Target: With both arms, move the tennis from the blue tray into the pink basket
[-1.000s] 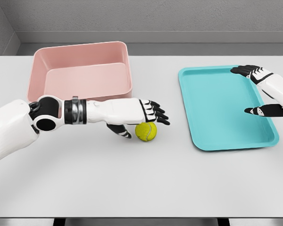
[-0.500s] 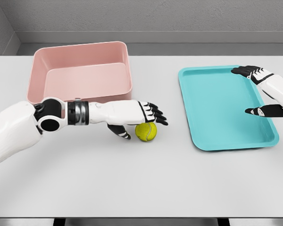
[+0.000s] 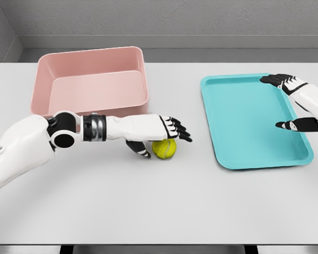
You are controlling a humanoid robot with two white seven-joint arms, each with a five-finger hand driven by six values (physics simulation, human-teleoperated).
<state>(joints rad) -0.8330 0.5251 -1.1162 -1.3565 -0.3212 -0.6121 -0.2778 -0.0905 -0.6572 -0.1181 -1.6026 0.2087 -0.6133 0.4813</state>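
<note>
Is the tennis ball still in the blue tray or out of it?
Out. The tennis ball lies on the table between blue tray and pink basket, under the left hand.

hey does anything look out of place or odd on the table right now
Only the tennis ball: it lies on the bare table between the pink basket and the blue tray, in neither. The left hand hovers over it with fingers spread. Nothing looks spilled, tipped or damaged.

Bright, even, diffuse light — soft faint shadows under objects; sharp render, no glare or blur.
</note>
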